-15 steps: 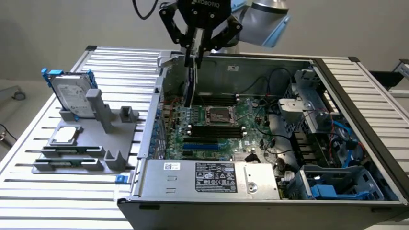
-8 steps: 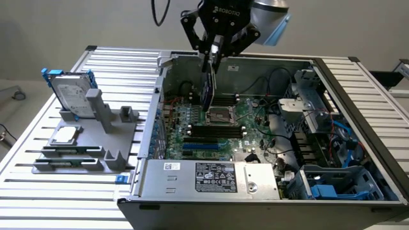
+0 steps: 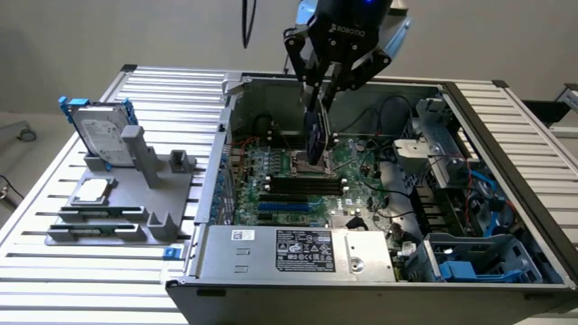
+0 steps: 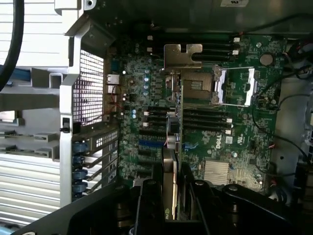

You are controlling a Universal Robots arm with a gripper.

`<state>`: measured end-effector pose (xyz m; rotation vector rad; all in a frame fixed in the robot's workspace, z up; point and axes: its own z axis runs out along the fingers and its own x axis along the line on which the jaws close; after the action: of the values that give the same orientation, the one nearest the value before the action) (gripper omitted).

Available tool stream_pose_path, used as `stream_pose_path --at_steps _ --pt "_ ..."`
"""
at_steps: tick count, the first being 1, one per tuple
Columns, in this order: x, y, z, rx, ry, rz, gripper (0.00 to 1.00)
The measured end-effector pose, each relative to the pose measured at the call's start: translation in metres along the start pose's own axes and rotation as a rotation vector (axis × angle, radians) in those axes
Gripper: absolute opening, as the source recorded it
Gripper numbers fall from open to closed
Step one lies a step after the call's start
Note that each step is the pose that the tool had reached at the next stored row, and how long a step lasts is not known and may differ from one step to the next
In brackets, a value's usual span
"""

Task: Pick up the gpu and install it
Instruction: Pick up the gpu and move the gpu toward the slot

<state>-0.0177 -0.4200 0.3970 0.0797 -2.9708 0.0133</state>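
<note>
One gpu (image 3: 313, 135) is gripped edge-on by the hand (image 3: 323, 91), held over the mobo (image 3: 361, 193) inside the open PC case (image 3: 361, 301).

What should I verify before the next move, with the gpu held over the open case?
1. Grip: ok. The gripper is shut on the gpu, which stands on edge.
2. Position: ok. The gpu hangs inside the case, over the motherboard.
3. Seated in a slot: not ok. The card is above the board.
4. Lined up with the blue slot: cannot tell.
5. Black cables: ok. They lie apart from the card, toward the exterior view's right.
</note>
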Motion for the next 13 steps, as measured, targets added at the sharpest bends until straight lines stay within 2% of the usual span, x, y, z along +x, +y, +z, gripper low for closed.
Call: stream_pose_path --at_steps 3,8,13 --pt "-0.003 -0.0001 0.0029 -0.0041 -0.0018 -0.001 0.26" --pt "-0.005 -0.0001 0.0069 -0.0190 -0.0106 -0.003 0.26" --pt "-0.006 -0.0007 0.0132 -0.0284 -0.0179 -0.005 0.26"
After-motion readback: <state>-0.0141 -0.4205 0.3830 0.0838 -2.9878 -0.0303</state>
